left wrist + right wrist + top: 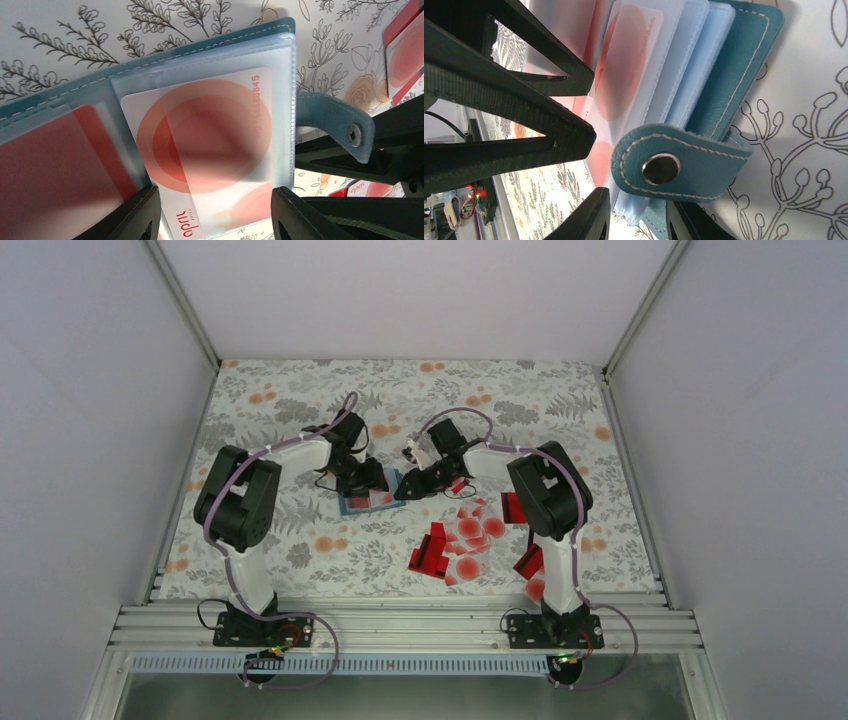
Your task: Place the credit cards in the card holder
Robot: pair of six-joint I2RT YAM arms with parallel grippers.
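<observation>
Plainly the job is only begun. The card holder (352, 505) lies open on the flowered tablecloth (300, 390) at mid-table, between the two wrists. A solid red card (55, 165) already sits in one clear sleeve, and a red-dot card (200, 145) is most of the way into the next, its printed end still sticking out. The left gripper (215, 192) looks clamped across the width of that card, with a fingertip at each long edge. I judge the step in hand to be pushing it fully home. The right gripper (639, 220) has its jaws narrowed on the holder's near edge, with sleeves and cover filling the gap, so it seems to be steadying the holder. At least two pale sleeves (694, 60) behind the card show nothing inside. The loose credit cards (455, 545), a scatter of red and red-dot ones, lie on the cloth near the right arm's base, a few of them under its forearm. That heap is what remains. Room is tight at the holder: the two grippers meet almost nose to nose, and the snap strap (674, 165) curls out just above the right fingers, where it could catch. The enclosure walls stand well apart from both arms, and the cloth beyond the holder offers space for backing out.
</observation>
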